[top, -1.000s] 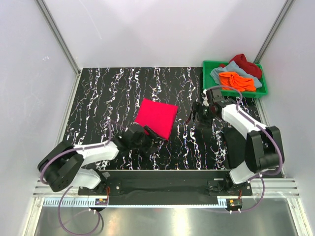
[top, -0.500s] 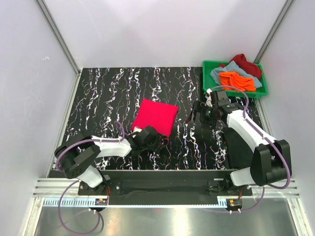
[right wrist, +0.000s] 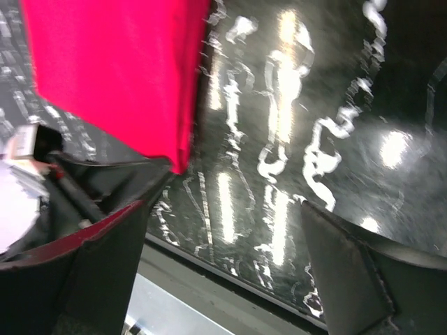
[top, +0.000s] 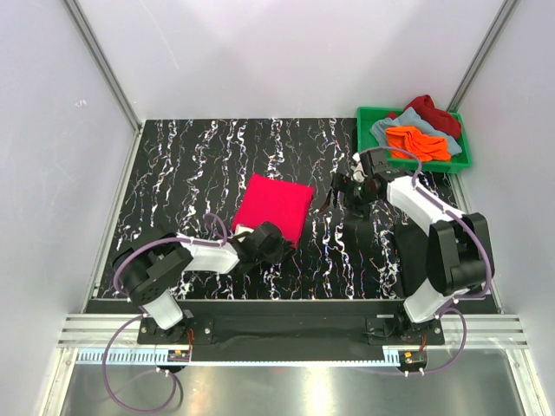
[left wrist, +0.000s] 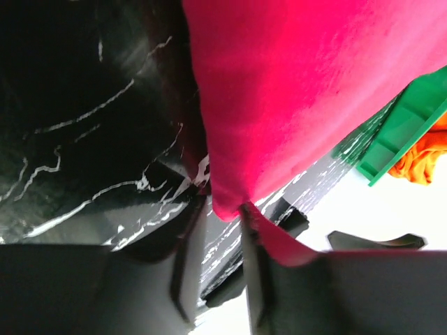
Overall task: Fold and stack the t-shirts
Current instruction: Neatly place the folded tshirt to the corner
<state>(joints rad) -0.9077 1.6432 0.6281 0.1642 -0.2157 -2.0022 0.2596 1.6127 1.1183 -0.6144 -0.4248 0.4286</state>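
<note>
A bright pinkish-red t-shirt (top: 276, 205) lies folded into a square at the middle of the black marbled table (top: 191, 173). My left gripper (top: 274, 239) sits at the shirt's near corner. In the left wrist view that corner (left wrist: 227, 206) hangs right at the tips of my left gripper (left wrist: 222, 204), whose jaws stand narrow with a gap still showing. My right gripper (top: 334, 198) hovers wide open just right of the shirt. In the right wrist view the shirt (right wrist: 119, 70) fills the upper left and only bare table lies between the jaws of that gripper (right wrist: 234, 188).
A green crate (top: 364, 143) at the far right corner holds orange (top: 418, 141), grey-blue (top: 386, 130) and dark red (top: 434, 113) shirts. The left wrist view also shows the crate (left wrist: 405, 132) and the orange cloth (left wrist: 426, 157). White walls enclose the table.
My left gripper has slid in to the shirt's near corner and its jaws have narrowed. My right gripper opened wide and shifted slightly toward the shirt.
</note>
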